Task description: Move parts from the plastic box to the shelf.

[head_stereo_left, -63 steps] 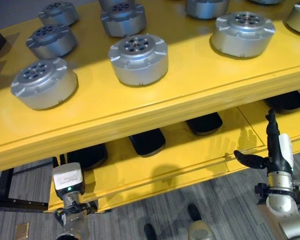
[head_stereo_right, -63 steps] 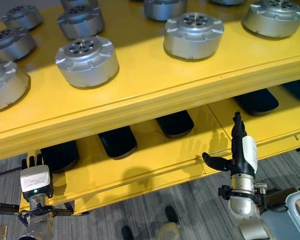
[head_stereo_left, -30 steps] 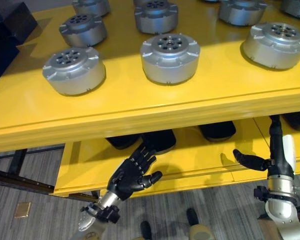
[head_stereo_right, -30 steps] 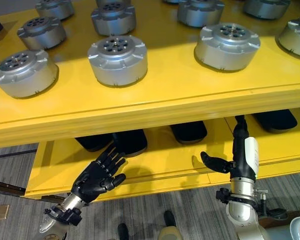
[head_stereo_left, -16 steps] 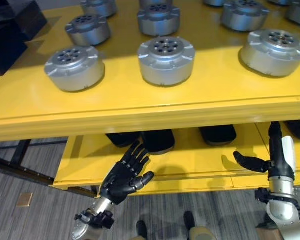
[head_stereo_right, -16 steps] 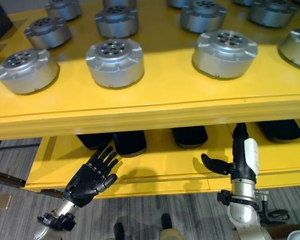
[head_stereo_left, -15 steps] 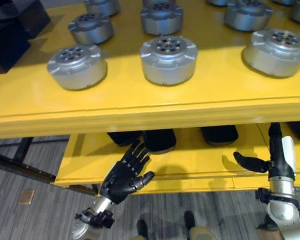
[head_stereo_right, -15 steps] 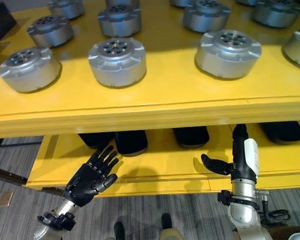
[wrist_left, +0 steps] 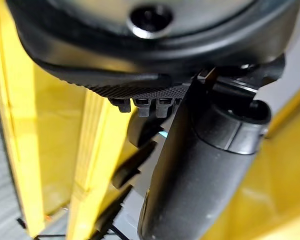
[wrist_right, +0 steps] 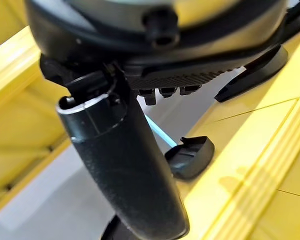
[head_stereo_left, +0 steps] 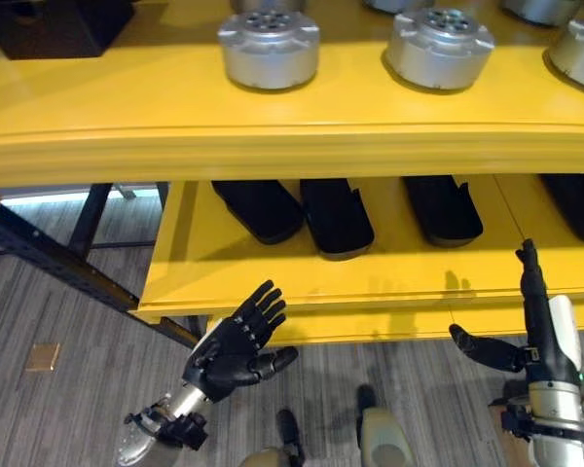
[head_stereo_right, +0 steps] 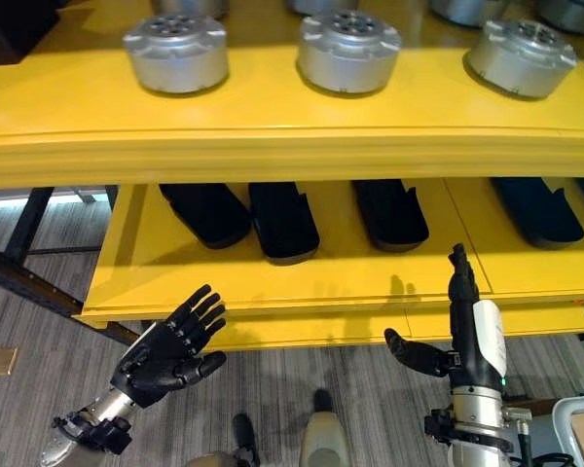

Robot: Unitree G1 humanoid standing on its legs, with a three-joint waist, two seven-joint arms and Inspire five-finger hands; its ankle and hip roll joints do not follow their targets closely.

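Silver round parts [head_stereo_left: 269, 47] [head_stereo_left: 438, 44] stand on the top board of the yellow shelf [head_stereo_left: 273, 146]. Black elongated parts [head_stereo_left: 336, 214] [head_stereo_left: 443, 207] lie in a row on the lower board. My left hand [head_stereo_left: 236, 345] hovers in front of and below the lower board's front edge, open with fingers spread, holding nothing. My right hand [head_stereo_left: 535, 326] is at the lower right before the same edge, fingers straight and pointing up, thumb out, empty. In the right wrist view a black part [wrist_right: 190, 157] lies on the yellow board past the thumb [wrist_right: 125, 170].
A black box [head_stereo_left: 58, 15] sits at the top board's far left. Dark metal frame bars [head_stereo_left: 68, 253] run under the shelf's left end over grey floor. The pale corner of a plastic box [head_stereo_right: 582, 420] shows at the lower right.
The camera has tilted down, so the shelf has slid up in the picture and more floor shows. Both hands keep their open poses in front of the lower board.
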